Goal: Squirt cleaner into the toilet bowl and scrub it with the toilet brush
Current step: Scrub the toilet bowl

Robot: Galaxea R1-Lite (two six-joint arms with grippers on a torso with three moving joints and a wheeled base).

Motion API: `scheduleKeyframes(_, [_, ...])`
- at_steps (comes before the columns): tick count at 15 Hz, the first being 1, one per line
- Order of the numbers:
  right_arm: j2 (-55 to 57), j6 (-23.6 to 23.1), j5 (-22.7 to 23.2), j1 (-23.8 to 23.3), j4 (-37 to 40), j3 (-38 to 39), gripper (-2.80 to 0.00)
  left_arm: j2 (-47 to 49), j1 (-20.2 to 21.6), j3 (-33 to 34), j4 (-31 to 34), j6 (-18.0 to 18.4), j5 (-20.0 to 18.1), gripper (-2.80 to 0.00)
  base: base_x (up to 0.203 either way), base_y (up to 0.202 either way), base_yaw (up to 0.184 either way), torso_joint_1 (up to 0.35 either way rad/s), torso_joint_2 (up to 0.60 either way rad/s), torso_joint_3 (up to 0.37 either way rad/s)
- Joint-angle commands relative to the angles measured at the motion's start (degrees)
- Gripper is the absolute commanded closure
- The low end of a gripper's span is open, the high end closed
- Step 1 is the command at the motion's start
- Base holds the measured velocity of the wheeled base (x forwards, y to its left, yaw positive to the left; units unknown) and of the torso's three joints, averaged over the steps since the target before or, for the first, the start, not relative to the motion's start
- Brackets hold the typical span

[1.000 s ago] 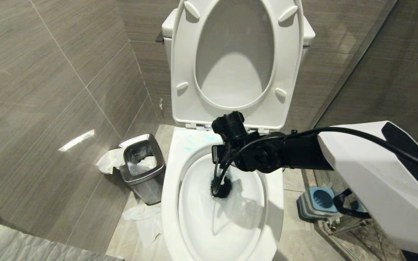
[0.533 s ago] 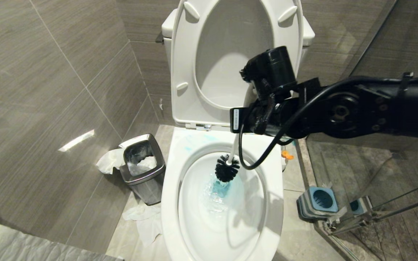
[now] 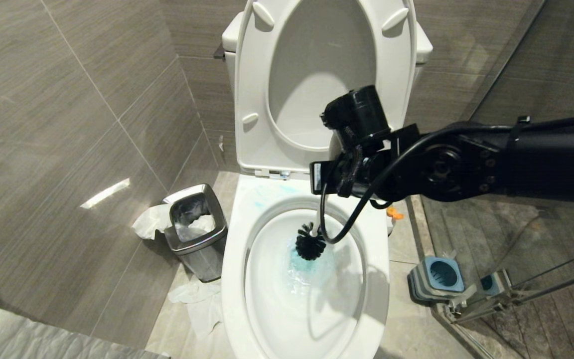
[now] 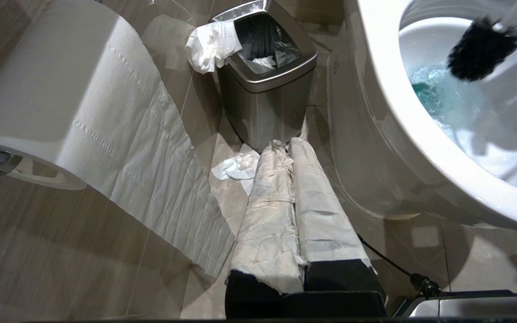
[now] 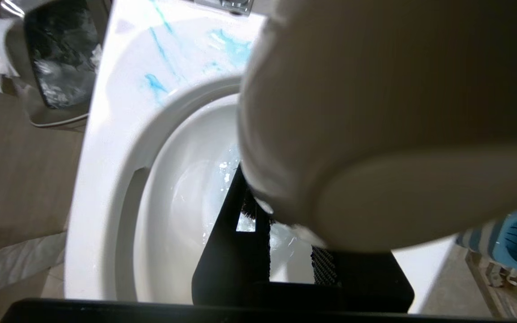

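the toilet bowl [image 3: 361,279] fills the middle of the head view, its seat and lid [image 3: 252,89] tipped up against the tank, with blue streaks of cleaner across the back rim and blue-tinted water pooled at the bottom of the basin. the grey tiled wall [image 3: 68,124] runs along the left and a glass panel [image 3: 516,239] stands at the right. the right arm reaches in from the right, level above the back of the bowl, and the right gripper [image 5: 285,251] is clamped on the rounded top of the toilet brush [image 3: 311,243], whose white handle drops steeply down so that the black bristle head hangs inside the bowl, just above the blue water. a small steel bin [image 3: 196,229] with crumpled paper in it stands on the floor to the left of the bowl, more tissue lying around it. the blue-and-grey brush holder [image 3: 436,279] sits on the floor at the right of the bowl. the cleaner [image 3: 392,213] shows only as an orange nozzle tip beside the bowl's right rim. the left gripper [image 4: 292,211], wrapped in white paper, is parked low near the floor with its jaws closed together, beside a roll of toilet paper [image 4: 61,103].
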Motion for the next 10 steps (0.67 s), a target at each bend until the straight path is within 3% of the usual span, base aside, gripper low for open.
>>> scheduleKeyframes(1, [7.28,-0.01,-0.17,0.01,-2.12,-0.27,0.00,0.09,-0.02,0.00,0.01,-0.05,0.01,0.00,0.000,0.000,0.000,0.000,0.00,0.000])
scheduleKeyframes(6, [13.23,-0.39,-0.18,-0.19,-5.72,-0.56,0.00,0.09,-0.02,0.00,0.01,-0.05,0.01,0.00,0.000,0.000,0.000,0.000,0.00,0.000])
scheduleKeyframes(10, [6.23,-0.59,-0.07,0.57,-5.26,0.82,0.00,0.09,-0.02,0.00,0.01,-0.05,0.01,0.00,0.000,0.000,0.000,0.000,0.00,0.000])
